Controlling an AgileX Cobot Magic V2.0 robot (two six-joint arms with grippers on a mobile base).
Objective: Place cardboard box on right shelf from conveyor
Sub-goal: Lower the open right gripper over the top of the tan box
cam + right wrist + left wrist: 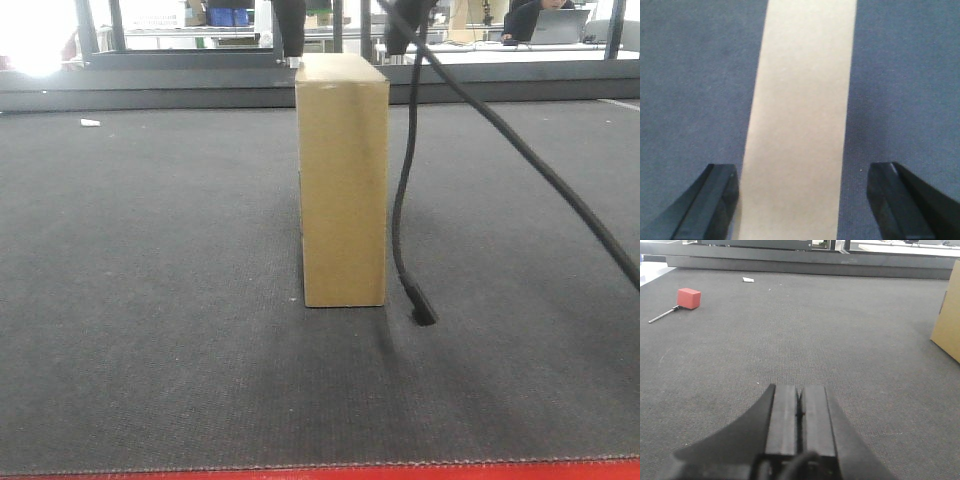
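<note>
Conveyor [150, 300] beneath cardboard box [343, 180], right end effector [803, 172] wide open above it, left end effector [799, 392] closed, empty.

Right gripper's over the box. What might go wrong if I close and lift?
The cardboard box stands tall on a narrow base and sits off-centre between the right gripper's open fingers, so closing may tip it. The black cable hanging beside it could snag on the lift.

The left gripper [799, 392] lies low and nearly level, pointing forward with its two fingers [782, 415] pressed flat together, while the right gripper [802, 195] points downward with its fingers [715, 195] spread wide apart.
</note>
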